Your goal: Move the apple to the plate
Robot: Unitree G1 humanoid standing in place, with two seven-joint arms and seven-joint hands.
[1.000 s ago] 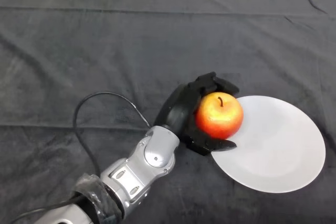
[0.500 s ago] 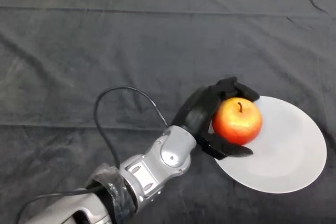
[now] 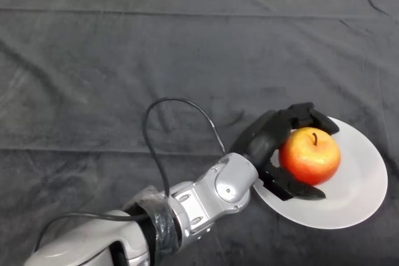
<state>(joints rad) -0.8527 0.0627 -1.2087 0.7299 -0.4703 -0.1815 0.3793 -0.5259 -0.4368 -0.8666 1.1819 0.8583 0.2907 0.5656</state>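
A red and yellow apple (image 3: 310, 155) with a short stem is over the middle of the white plate (image 3: 355, 204) at the right of the head view. My black left hand (image 3: 269, 138) is curled round the apple from its left side, fingers over the top and thumb beneath. Whether the apple rests on the plate or hangs just above it cannot be told. The silver-grey forearm (image 3: 218, 191) comes in from the lower left.
A dark wrinkled cloth (image 3: 124, 60) covers the whole table. The plate lies near the right edge of the view.
My hand has carried the apple to the right, from the plate's left rim to over its middle. The arm has stretched further out.
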